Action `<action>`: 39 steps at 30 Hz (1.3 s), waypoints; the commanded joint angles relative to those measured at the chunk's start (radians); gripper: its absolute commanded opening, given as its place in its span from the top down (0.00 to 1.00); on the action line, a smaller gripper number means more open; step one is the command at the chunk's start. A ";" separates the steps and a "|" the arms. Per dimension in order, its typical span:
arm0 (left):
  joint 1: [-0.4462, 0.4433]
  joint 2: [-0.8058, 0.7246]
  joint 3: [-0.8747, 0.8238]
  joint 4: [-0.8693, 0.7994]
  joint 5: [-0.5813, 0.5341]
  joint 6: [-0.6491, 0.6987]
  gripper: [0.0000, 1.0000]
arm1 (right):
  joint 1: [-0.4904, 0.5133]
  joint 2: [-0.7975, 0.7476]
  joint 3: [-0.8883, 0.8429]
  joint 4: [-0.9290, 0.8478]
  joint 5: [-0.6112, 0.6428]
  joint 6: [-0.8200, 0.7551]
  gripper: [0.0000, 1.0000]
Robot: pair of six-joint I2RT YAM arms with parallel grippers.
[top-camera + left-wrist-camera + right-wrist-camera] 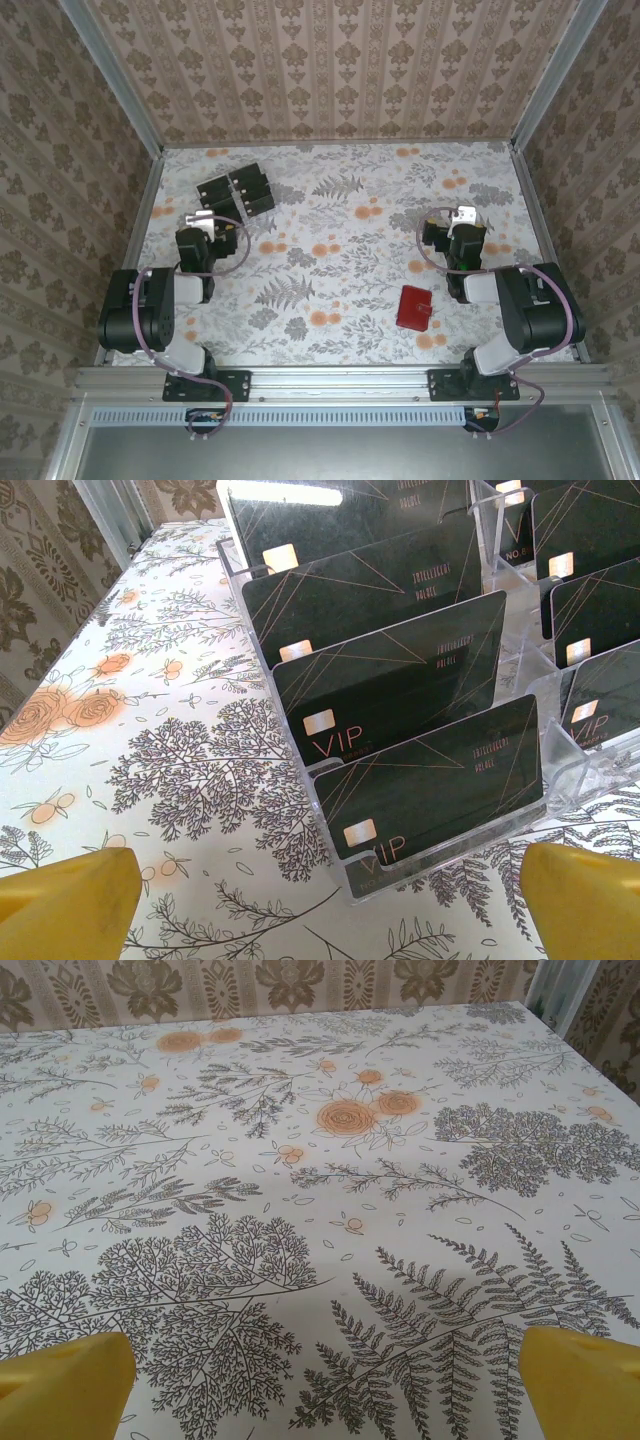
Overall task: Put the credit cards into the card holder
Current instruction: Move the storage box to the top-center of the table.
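Several black credit cards with gold chips stand in tiered rows in a clear plastic stand at the far left of the table. My left gripper hovers just in front of the stand, open, with its yellow fingertips spread wide and nothing between them; the nearest card lies a short way ahead of them. The red card holder lies folded on the table at the near right. My right gripper is open beyond it, over bare floral tablecloth, holding nothing.
Wallpapered walls and aluminium posts enclose the table on three sides. A metal rail runs along the near edge by both arm bases. The floral tablecloth spreads between the two arms.
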 commanded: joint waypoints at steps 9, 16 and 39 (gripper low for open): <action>-0.001 -0.002 0.015 0.024 0.012 0.029 0.00 | -0.003 -0.015 0.003 0.024 -0.014 -0.013 0.00; 0.002 -0.004 0.015 0.026 0.013 0.024 0.00 | -0.003 -0.015 0.003 0.024 -0.013 -0.013 0.00; -0.027 -0.107 0.010 -0.046 -0.026 0.050 0.00 | 0.004 -0.263 0.068 -0.273 0.008 -0.007 0.00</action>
